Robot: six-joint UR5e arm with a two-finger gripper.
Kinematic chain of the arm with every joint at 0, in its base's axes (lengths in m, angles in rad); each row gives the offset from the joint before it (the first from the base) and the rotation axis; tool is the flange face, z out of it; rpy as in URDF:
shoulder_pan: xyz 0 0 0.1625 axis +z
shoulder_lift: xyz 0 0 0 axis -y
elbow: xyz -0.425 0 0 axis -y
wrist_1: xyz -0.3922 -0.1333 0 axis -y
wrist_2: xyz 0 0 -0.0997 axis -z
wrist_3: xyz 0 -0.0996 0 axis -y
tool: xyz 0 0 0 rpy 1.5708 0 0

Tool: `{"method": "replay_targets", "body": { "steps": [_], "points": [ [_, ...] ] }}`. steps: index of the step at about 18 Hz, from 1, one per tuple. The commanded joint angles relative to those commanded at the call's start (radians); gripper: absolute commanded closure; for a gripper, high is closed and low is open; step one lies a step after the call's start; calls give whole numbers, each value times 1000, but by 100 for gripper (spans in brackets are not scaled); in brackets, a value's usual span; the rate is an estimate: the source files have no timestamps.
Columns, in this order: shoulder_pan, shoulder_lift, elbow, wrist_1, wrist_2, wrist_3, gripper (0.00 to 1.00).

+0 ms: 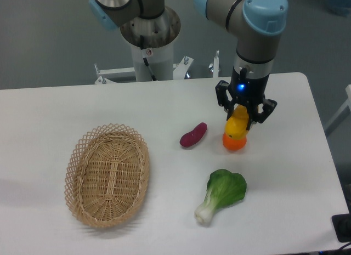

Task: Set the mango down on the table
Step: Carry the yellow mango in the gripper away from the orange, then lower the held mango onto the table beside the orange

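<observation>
Robot arm reaching down over the right half of a white table, seen from a fixed camera looking down at an angle. Its black two-finger gripper points straight down, with the fingers closed around a yellow mango, one finger on each side of the fruit. A small blue light glows on the wrist above the fingers. The mango hangs directly in front of and partly over an orange, which sits on the table just below it; from this angle it is not possible to tell whether the mango touches the orange or the tabletop.

To the left of the orange, near it but apart, lies a purple sweet potato, tilted diagonally. Nearer the camera, below the orange, a head of bok choy lies on its side with its dark green leaves toward the upper right and its pale stem toward the lower left. On the left side of the table, well apart from the produce, rests an oval woven wicker basket. The arm's base column stands behind the table's far edge.
</observation>
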Motion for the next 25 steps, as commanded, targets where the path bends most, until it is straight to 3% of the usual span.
{"method": "replay_targets", "body": {
  "steps": [11,18,20,23,25],
  "points": [
    [8,-11,-18,20,3,18,54],
    [98,-15,-83,23,2,256,54],
    [123,-49,-109,90,3,342,54],
    [163,-84,-192,306,2,396,55],
    [173,-95,-231,363,3,445,55]
  ]
}}
